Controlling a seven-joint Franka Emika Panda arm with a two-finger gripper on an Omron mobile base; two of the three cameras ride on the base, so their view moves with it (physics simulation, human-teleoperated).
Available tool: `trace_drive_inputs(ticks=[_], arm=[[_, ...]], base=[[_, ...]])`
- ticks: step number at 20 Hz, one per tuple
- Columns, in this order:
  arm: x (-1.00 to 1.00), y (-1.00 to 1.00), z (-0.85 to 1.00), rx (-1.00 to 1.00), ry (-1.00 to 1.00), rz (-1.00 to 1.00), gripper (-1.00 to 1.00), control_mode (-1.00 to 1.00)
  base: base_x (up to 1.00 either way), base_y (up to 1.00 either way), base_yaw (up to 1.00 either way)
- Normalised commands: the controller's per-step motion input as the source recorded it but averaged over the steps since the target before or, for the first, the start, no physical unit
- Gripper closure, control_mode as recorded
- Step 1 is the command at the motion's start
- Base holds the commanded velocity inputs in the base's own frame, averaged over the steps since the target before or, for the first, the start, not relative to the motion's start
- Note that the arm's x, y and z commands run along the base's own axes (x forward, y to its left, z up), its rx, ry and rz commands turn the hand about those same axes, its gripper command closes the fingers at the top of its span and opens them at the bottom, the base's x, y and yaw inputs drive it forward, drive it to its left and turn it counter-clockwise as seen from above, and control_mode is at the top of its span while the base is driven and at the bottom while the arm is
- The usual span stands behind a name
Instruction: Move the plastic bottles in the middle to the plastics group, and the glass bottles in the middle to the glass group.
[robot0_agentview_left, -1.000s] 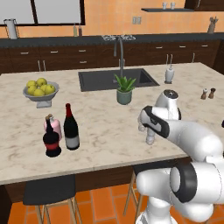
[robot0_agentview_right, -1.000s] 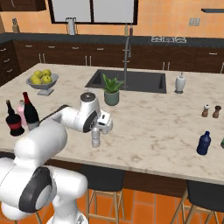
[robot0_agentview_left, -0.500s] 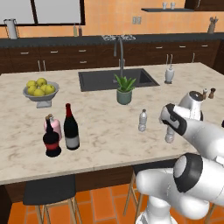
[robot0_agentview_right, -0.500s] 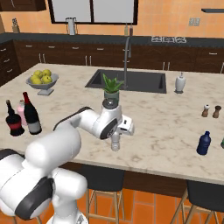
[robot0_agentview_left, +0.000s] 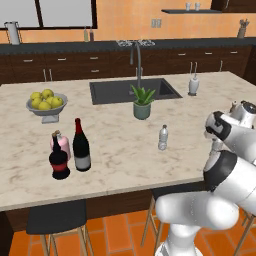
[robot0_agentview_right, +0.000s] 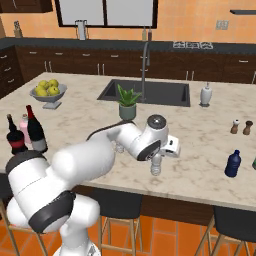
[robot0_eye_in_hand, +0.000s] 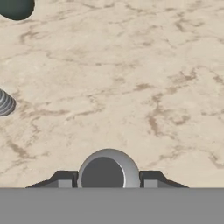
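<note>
Currently jaws clamp one plastic bottle (robot0_agentview_right: 156, 165) upright, cap seen end-on from the hand, while left base shows second bottle (robot0_agentview_left: 163, 137) standing upright on table (robot0_agentview_left: 120, 150).

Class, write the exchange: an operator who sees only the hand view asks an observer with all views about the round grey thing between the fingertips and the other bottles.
Operator: What's the round grey thing between my fingertips?
Observer: The cap of a clear plastic bottle; the gripper is shut on it, upright.
Operator: The ribbed thing at my edge?
Observer: The other plastic bottle, standing alone near the potted plant.
Operator: The wine bottle?
Observer: The wine bottle stands beside the squat red-labelled bottle.
</note>
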Motion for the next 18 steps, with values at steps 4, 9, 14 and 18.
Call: trace_drive_inputs(ticks=[4,9,14,18], arm=[[0.36,-0.79,0.09,-0.01,0.0,0.0,1.0,-1.0],[0.47,-0.84,0.14,0.0,0.03,0.0,1.0,-1.0],[0.42,-0.83,0.03,0.0,0.07,0.0,1.0,-1.0],[0.46,-0.83,0.0,0.01,0.06,0.0,1.0,-1.0]], base=[[0.0,0.0,0.0],[0.0,0.0,0.0],[0.0,0.0,0.0],[0.0,0.0,0.0]])
